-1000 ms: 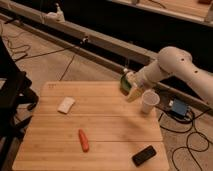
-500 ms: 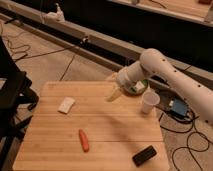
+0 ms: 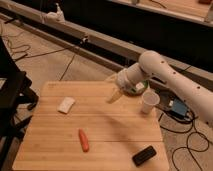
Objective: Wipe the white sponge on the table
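The white sponge (image 3: pixel 66 104) lies flat on the left part of the wooden table (image 3: pixel 50 145). My gripper (image 3: pixel 113 96) hangs above the table's far middle, at the end of the white arm (image 3: pixel 165 75) that comes in from the right. It is well to the right of the sponge and apart from it. Nothing shows in the gripper.
A white cup (image 3: pixel 149 102) stands near the table's right edge. A green bowl (image 3: pixel 137 89) is partly hidden behind the arm. An orange carrot (image 3: pixel 83 140) lies at the front middle and a black object (image 3: pixel 144 155) at the front right. A dark chair (image 3: pixel 12 95) stands at the left; cables lie on the floor.
The arm has swung left from near the cup and bowl, and the gripper is now over the table's far middle, closer to the sponge.
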